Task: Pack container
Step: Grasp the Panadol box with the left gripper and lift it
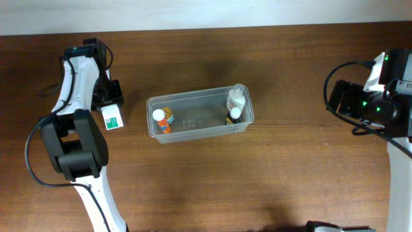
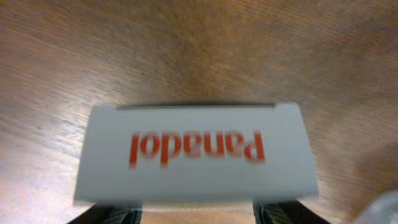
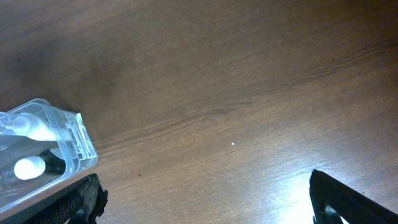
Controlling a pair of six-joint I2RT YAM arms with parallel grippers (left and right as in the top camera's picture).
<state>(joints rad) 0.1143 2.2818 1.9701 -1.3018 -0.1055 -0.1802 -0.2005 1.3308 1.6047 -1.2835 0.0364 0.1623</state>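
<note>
My left claw [image 1: 111, 102] sits just behind the Panadol box [image 2: 196, 152], its tips showing at the box's near edge. Whether they pinch it or only touch it, I cannot tell. The container [image 1: 196, 119] stands mid-table, near the box on my right, with an orange bottle [image 1: 162, 120] at one end and a clear bottle [image 1: 236, 98] and a dark one [image 1: 233, 116] at the other. I judge the box goes in next — grip it squarely, lift above the rim, and set it in the bare middle. My right claw [image 3: 205, 199] is spread wide and empty. The wooden table [image 1: 270, 180] is flat — room enough.
</note>
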